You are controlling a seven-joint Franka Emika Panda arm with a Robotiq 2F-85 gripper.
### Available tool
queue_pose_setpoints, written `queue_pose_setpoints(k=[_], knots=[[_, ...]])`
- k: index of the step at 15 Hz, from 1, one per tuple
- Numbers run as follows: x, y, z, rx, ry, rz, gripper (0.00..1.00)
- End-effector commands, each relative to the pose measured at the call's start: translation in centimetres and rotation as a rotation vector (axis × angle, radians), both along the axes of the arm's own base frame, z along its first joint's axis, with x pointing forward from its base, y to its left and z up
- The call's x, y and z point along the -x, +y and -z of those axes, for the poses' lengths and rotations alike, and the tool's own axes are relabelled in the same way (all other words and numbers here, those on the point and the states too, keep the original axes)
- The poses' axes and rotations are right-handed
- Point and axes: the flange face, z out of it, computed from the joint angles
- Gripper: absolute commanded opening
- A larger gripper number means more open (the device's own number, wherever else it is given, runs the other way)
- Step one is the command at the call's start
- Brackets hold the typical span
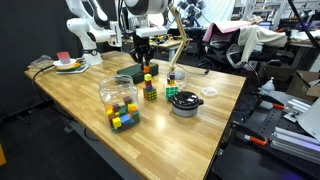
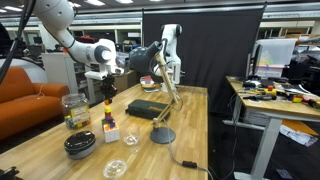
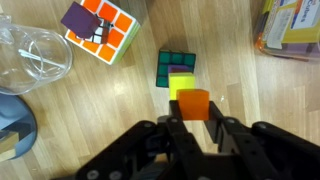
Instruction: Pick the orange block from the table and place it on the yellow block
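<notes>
My gripper point(image 3: 192, 118) is shut on the orange block point(image 3: 193, 103), which sits between the two black fingers. Just beyond it in the wrist view is the yellow block point(image 3: 181, 82), topping a short stack with a purple block and a Rubik's cube point(image 3: 176, 63) under it. The orange block hangs above the stack, a little to one side of the yellow block. In both exterior views the gripper point(image 1: 143, 60) point(image 2: 108, 92) hovers right over the stack point(image 1: 149, 88) point(image 2: 110, 125) on the wooden table point(image 1: 200, 130).
A clear jar of cubes point(image 1: 120, 102) point(image 2: 74, 110) point(image 3: 30, 55) stands near the stack. A Rubik's cube with a purple block on top point(image 3: 100, 28), a black bowl point(image 1: 185, 103) point(image 2: 80, 146), a clear lid point(image 1: 210, 92) and a wooden desk lamp point(image 2: 162, 134) stand close by.
</notes>
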Motion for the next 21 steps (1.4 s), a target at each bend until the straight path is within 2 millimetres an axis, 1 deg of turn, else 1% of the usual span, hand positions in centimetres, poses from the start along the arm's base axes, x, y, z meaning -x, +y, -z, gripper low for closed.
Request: queue_pose_setpoints(k=[1, 5, 15, 21], knots=[[-0.63, -0.05, -0.21, -0.017, 0.029, -0.016, 0.07], [-0.73, -0.14, 0.14, -0.011, 0.046, -0.018, 0.07], [-0.53, -0.21, 0.11, -0.005, 0.066, -0.023, 0.07], [-0.53, -0.22, 0.73, -0.004, 0.075, -0.022, 0.07]])
